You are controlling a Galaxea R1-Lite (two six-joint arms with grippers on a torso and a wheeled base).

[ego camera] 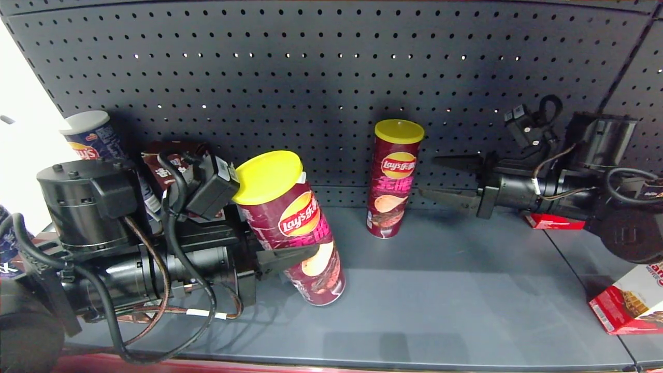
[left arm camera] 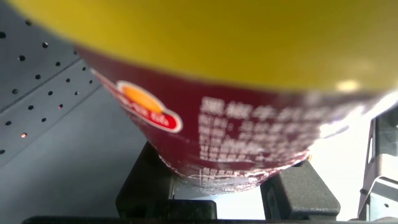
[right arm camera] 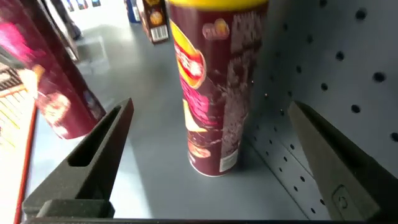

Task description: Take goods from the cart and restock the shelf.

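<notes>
On the grey shelf (ego camera: 440, 300), in front of the pegboard wall (ego camera: 311, 62), from my left to my right:
- A blue can (ego camera: 90, 137) with a pale lid stands upright at the far left, against the back wall.
- A brown box (ego camera: 171, 163) sits just beside it, partly hidden behind my left arm.
- My left hand (ego camera: 290, 248) is clamped on the tilted can (ego camera: 298, 228), a maroon can with a yellow lid. Its top leans left and its base is low at the shelf floor; I cannot tell if it touches.
- The upright can (ego camera: 392, 181), of the same kind, stands near the back wall, apart from the tilted one.
- My right hand (ego camera: 430, 177) hangs just to the right of it, fingers spread wide with nothing between them and the tips pointing at it.
- A small red box (ego camera: 551, 221) lies under my right arm.
- A red and white box (ego camera: 629, 303) lies near the front at the far right.
</notes>
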